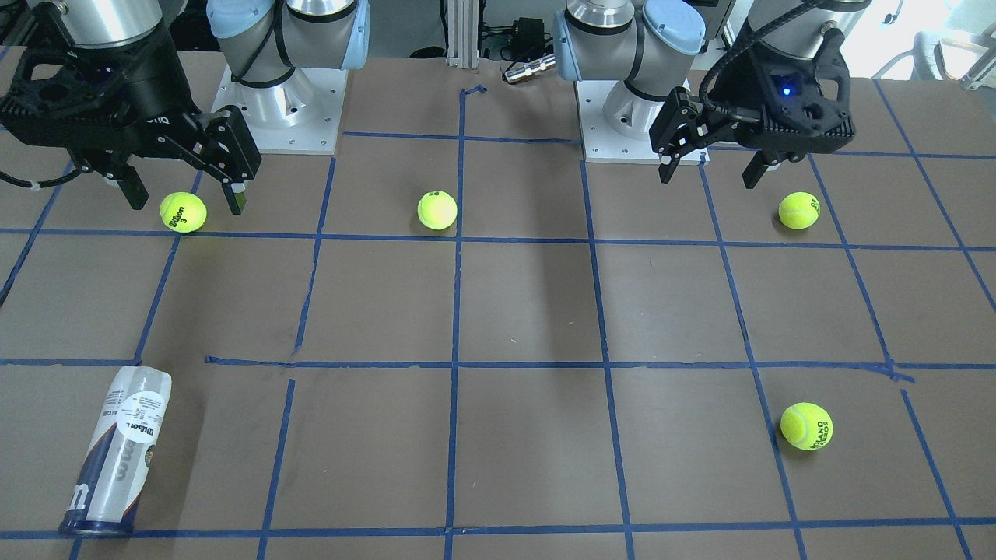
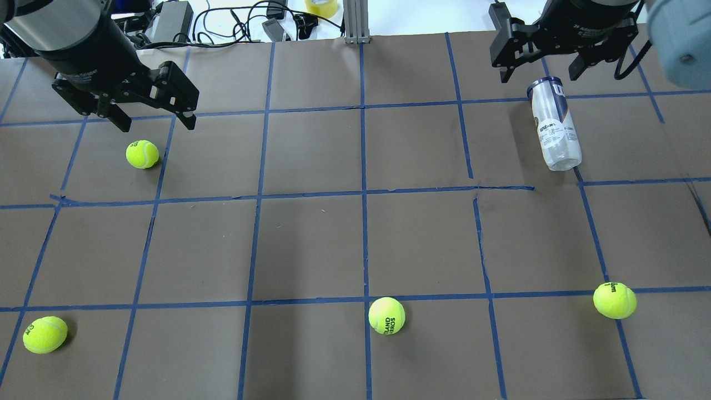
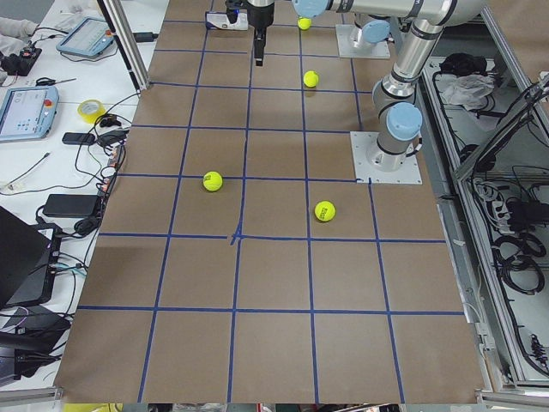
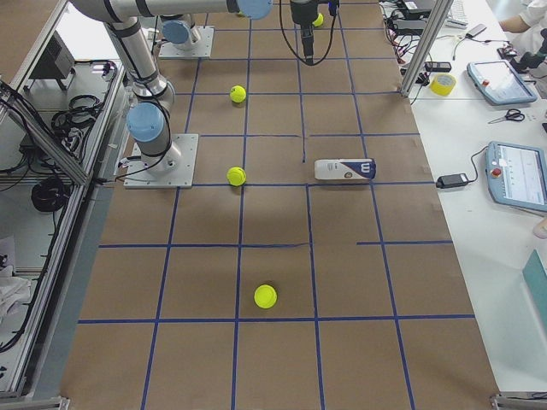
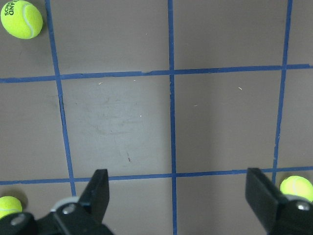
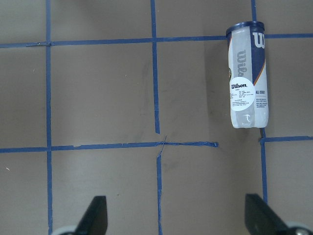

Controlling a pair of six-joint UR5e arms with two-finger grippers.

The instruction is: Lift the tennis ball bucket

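The tennis ball bucket [image 2: 554, 130] lies on its side on the brown table, at the far right of the overhead view, with its dark blue rim pointing away from the robot. It also shows in the front view [image 1: 117, 459], the right side view [image 4: 344, 170] and the right wrist view [image 6: 248, 81]. My right gripper [image 2: 539, 76] is open and empty, held high above the table; in its wrist view [image 6: 176, 199] the bucket is ahead and to the right. My left gripper [image 2: 156, 125] is open and empty, also raised, on the left side [image 1: 710, 177].
Several yellow-green tennis balls lie loose: far left [image 2: 142, 154], near left [image 2: 44, 334], near middle [image 2: 386, 315], near right [image 2: 614, 300]. Both arm bases [image 1: 280, 117] [image 1: 630, 124] stand at the robot's edge. Cables and boxes [image 2: 222, 16] lie beyond the far edge.
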